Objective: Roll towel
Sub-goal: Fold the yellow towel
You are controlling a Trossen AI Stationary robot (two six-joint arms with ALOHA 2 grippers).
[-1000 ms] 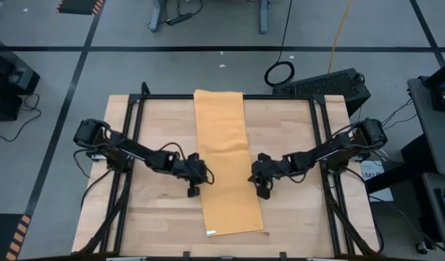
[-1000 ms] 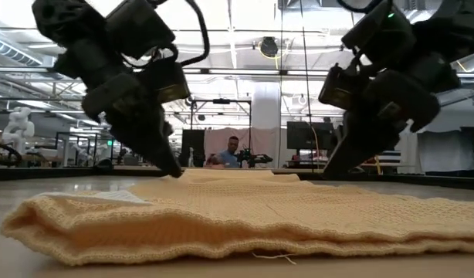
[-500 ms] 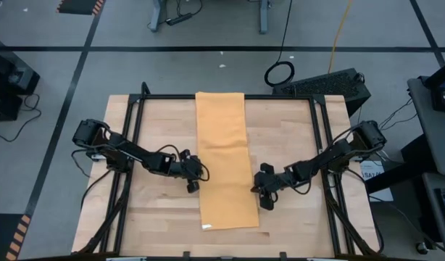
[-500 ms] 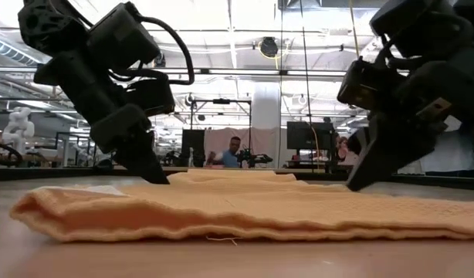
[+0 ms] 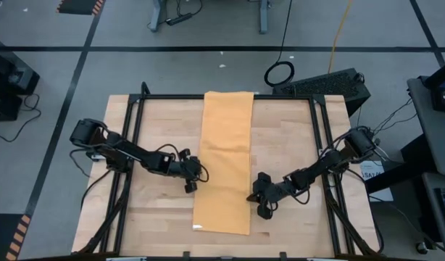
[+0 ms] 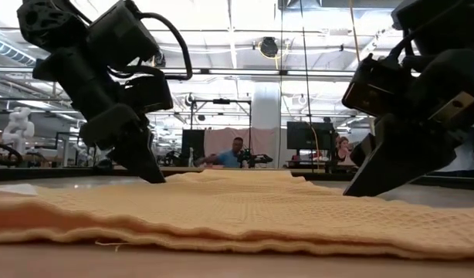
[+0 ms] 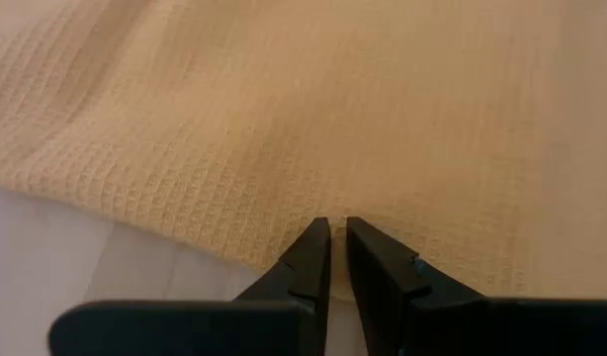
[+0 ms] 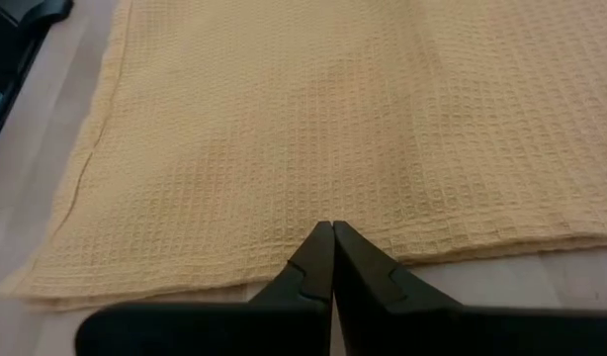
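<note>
Folded towel (image 5: 225, 163) flat on table (image 5: 295, 138), left gripper (image 5: 190, 182) and right gripper (image 5: 260, 205) clenched at its edges

Left arm reaches in from the table's left side, folded low, wrist angled down; left gripper (image 5: 190, 183) sits low at the table surface, fingers (image 7: 308, 259) nearly together with only a thin slit between them. Right arm comes in from the right side, stretched low and diagonal toward the near edge; right gripper (image 5: 259, 206) also tipped down at surface level, fingers (image 8: 316, 256) pressed fully together. Right gripper sits nearer the table's front edge than the left. Both wrists pitched steeply downward.
</note>
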